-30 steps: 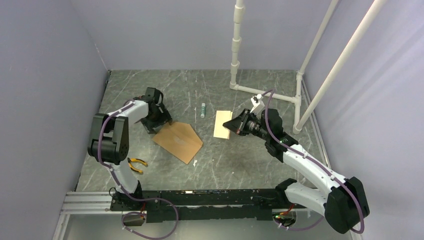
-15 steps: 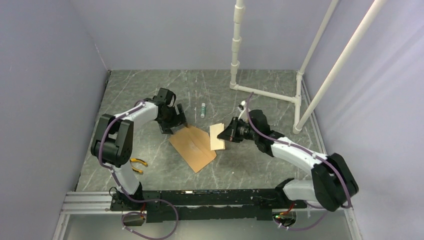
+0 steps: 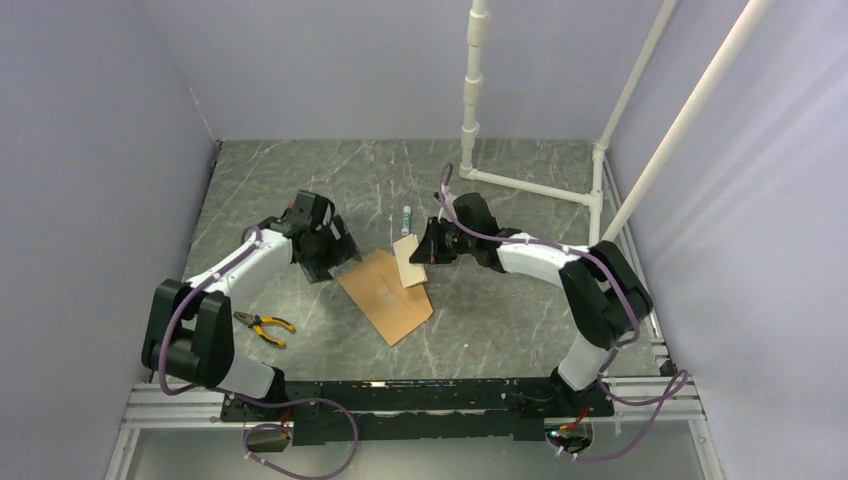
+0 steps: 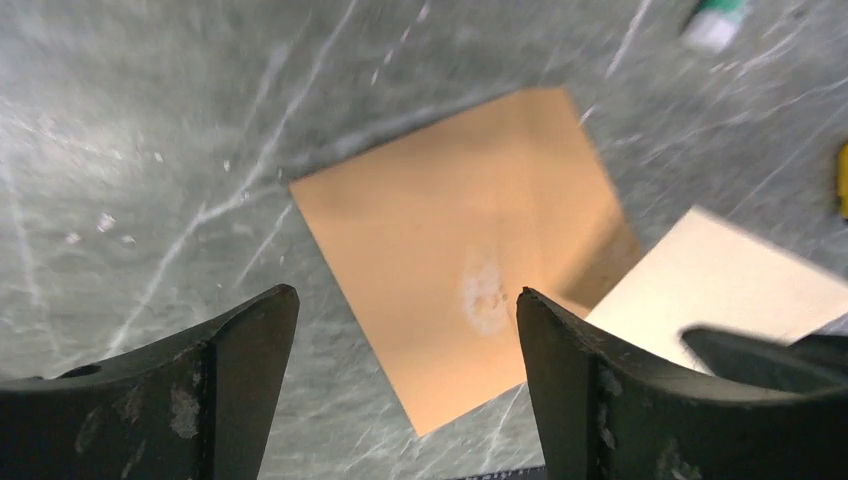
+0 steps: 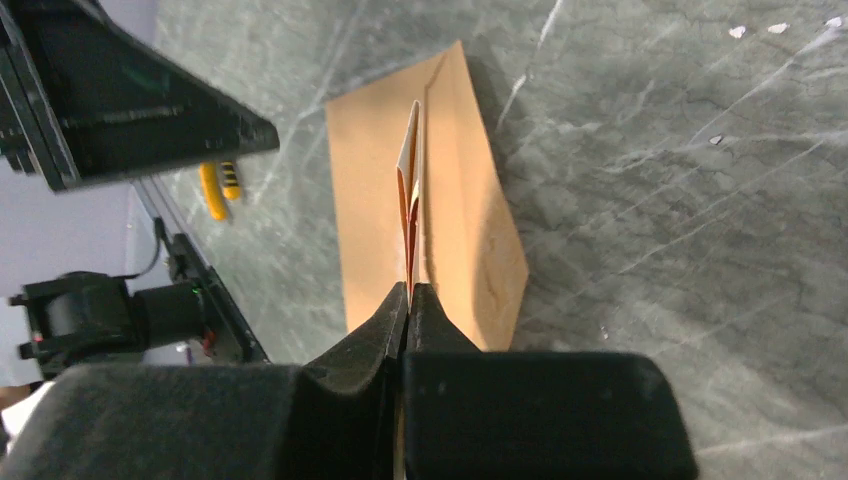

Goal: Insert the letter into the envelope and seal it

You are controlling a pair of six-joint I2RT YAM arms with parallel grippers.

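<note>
The right gripper point(image 5: 408, 290), jaws clenched, pinches one edge of the pale pinkish-tan rectangular paper letter point(image 5: 409, 185), seen edge-on from the wrist camera. From above, the sheet lies over the far right edge of the flat brown kraft-paper envelope point(image 3: 385, 295); whether the two papers touch cannot be told. The envelope itself lies flat on the grey marbled table point(image 3: 480, 320), near the centre and angled to the table's edges. Across from it, the left gripper point(image 3: 335, 255) hangs by the envelope's far left corner, its black fingers point(image 4: 240, 340) spread wide with nothing between them and the brown paper showing through the gap. A small green glue stick with white ends lies just beyond the letter, yellow-handled pliers point(image 3: 262, 324) lie near the left arm, and a white plastic pipe frame point(image 3: 470, 100) stands at the back right
</note>
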